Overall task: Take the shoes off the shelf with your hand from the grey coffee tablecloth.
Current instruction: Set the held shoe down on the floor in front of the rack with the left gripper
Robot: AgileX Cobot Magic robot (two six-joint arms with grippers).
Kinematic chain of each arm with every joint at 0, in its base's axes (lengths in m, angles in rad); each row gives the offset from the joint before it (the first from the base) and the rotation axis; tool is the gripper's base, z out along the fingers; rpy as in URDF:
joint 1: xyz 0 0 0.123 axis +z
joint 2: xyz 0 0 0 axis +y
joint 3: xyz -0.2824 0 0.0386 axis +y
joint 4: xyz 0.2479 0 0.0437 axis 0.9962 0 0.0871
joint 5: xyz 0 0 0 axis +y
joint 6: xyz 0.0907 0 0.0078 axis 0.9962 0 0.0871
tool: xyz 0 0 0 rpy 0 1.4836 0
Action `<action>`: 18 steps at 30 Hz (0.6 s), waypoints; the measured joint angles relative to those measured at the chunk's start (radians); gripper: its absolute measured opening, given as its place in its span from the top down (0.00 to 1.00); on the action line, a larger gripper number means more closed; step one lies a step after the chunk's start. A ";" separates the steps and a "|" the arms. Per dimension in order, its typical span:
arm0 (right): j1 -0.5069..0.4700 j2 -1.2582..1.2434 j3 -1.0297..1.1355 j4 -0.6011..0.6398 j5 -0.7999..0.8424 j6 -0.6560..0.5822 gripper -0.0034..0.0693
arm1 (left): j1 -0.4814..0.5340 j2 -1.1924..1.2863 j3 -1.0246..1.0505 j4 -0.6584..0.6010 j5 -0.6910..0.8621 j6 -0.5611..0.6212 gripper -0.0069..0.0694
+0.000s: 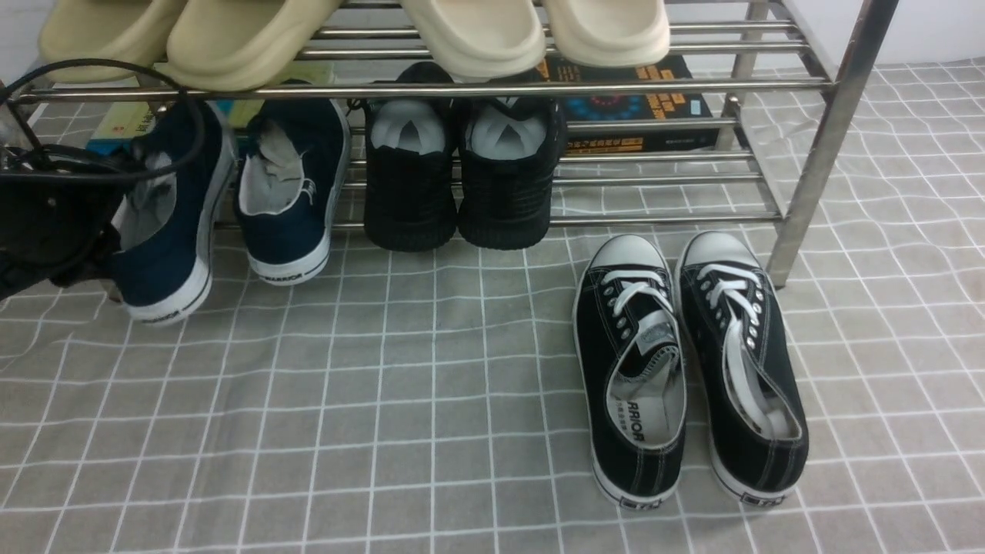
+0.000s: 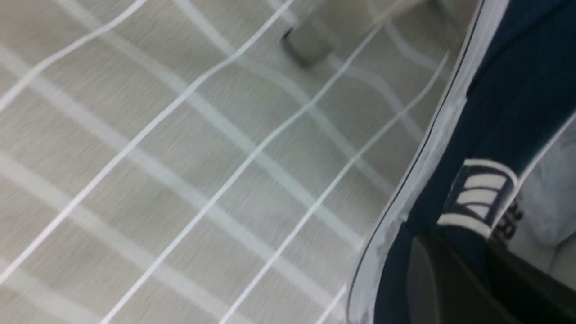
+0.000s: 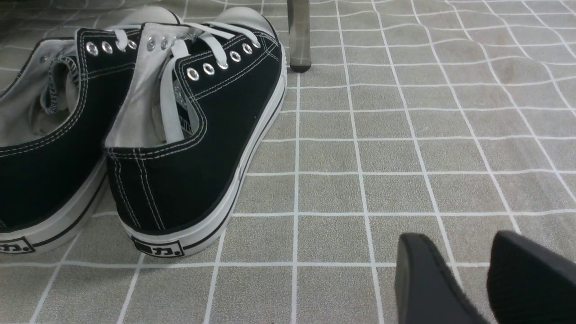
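Grey gridded tablecloth (image 1: 431, 431) (slightly wrinkled) lies under the shelf (image 1: 829, 138).

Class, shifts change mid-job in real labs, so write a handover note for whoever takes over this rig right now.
Left gripper: shut on the collar of one navy shoe, tilted, heel out past the shelf.
Right gripper: open, empty, near the tablecloth.
Other navy shoe: toe on the lower tier, ungripped.
Done: first shoe gripped.
Left: set both shoes on the tablecloth.

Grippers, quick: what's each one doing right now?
Left gripper: closed, holding a navy shoe.
Right gripper: open, holding nothing.
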 joint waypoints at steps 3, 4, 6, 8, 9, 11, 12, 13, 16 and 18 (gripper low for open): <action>0.000 0.000 0.000 0.000 0.000 0.000 0.63 | 0.000 -0.079 0.032 0.007 0.103 0.003 0.85; 0.000 0.000 0.000 0.000 0.000 0.000 0.63 | 0.000 -0.084 0.036 0.007 0.112 0.003 0.85; 0.000 0.000 0.000 0.000 0.000 0.000 0.63 | 0.000 -0.157 0.085 0.022 0.146 0.003 0.85; 0.000 0.000 0.000 0.000 0.000 0.000 0.63 | 0.000 -0.209 0.137 0.036 0.151 0.003 0.85; 0.000 0.000 0.000 0.000 0.000 0.000 0.63 | 0.000 -0.261 0.195 0.050 0.149 0.002 0.85; 0.000 0.000 0.000 0.000 0.000 0.000 0.63 | 0.000 -0.321 0.276 0.069 0.130 0.000 0.85; 0.000 0.000 0.000 0.000 0.000 0.000 0.63 | 0.000 -0.332 0.283 0.071 0.125 0.001 0.85; 0.000 0.000 0.000 0.000 0.000 0.000 0.63 | 0.000 -0.353 0.318 0.074 0.114 0.000 0.85; 0.000 0.000 0.000 0.000 0.000 0.000 0.63 | 0.000 -0.421 0.423 0.081 0.072 -0.014 0.85; 0.000 0.000 0.000 0.000 0.000 0.000 0.63 | 0.000 -0.438 0.468 0.087 0.043 -0.026 0.85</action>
